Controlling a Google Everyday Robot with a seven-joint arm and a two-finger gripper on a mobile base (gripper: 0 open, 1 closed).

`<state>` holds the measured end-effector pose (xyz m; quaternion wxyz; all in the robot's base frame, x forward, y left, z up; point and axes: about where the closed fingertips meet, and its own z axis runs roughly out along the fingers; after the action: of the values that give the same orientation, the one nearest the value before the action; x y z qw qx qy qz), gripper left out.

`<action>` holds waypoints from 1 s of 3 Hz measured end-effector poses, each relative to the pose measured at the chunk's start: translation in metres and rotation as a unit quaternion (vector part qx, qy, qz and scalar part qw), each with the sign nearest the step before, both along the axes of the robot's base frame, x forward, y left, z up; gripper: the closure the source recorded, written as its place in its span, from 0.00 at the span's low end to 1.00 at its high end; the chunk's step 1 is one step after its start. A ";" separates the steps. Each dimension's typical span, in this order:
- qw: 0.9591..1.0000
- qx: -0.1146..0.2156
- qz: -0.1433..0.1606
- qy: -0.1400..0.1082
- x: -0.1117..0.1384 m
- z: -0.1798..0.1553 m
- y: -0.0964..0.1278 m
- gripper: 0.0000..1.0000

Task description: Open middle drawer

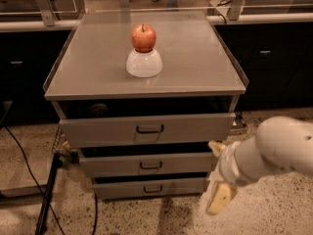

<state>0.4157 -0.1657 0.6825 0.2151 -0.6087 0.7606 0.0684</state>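
Speckled stone flooring surrounds a grey metal cabinet [205,58] with three stacked drawers, and dark counters run along the back wall. On the cabinet's flat top, a red apple [143,37] sits on an upturned white bowl [144,63]. The middle drawer [112,164] lies between the taller top drawer [98,130] and the shortest bottom drawer [117,188]. Its small dark loop handle [150,165] is at the centre of the front, and a dark gap shows above it. The robot's white arm [279,151] reaches in from the right. The gripper [218,199] hangs low just beside the cabinet's front right corner, level with the two lower drawers and well apart from the handle. The gripper is open. Black cables [29,165] trail across the floor on the left.
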 end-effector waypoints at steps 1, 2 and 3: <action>0.999 0.044 0.009 0.013 0.003 -0.069 0.021 0.00; 0.999 0.044 0.009 0.013 0.003 -0.069 0.021 0.00; 0.998 0.053 0.019 0.031 0.006 -0.100 0.031 0.00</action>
<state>0.4215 -0.1343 0.5827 0.2223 -0.6084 0.7504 0.1317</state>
